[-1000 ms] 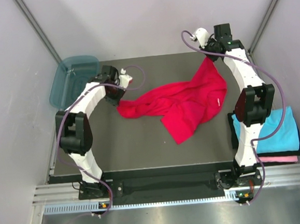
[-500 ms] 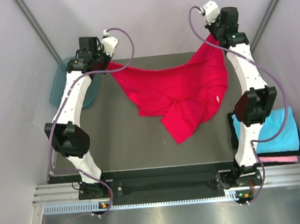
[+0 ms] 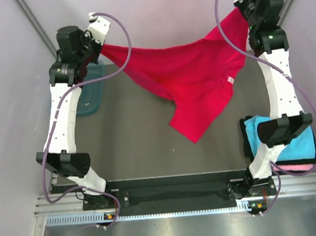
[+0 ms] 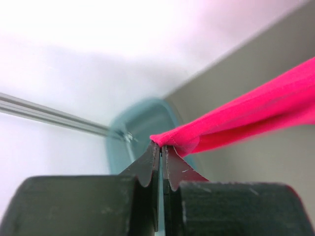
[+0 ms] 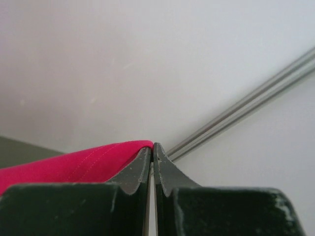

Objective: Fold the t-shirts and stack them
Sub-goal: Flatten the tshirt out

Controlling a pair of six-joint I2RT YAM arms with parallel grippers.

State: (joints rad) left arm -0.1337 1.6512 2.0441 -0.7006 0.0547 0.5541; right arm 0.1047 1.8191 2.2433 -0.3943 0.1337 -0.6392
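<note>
The crimson red t-shirt [image 3: 190,77] hangs stretched in the air between both raised arms, with a small white tag on its right side and its lowest corner near the table's middle. My left gripper [image 3: 102,47] is shut on the shirt's left corner, seen as a red fold [image 4: 231,120] at the fingertips in the left wrist view. My right gripper [image 3: 241,10] is shut on the right corner, which also shows in the right wrist view [image 5: 74,164]. A folded cyan t-shirt [image 3: 299,142] lies on a pink t-shirt [image 3: 296,168] at the right edge.
The teal translucent tub [image 3: 90,96] stands at the table's far left under the left arm, and it also shows in the left wrist view [image 4: 133,132]. Grey walls with metal rails close in the back and sides. The dark table [image 3: 139,152] lies below the shirt.
Both arms rose and spread outward, lifting the red shirt from the table. It went from lying partly on the table to hanging stretched between the grippers.
</note>
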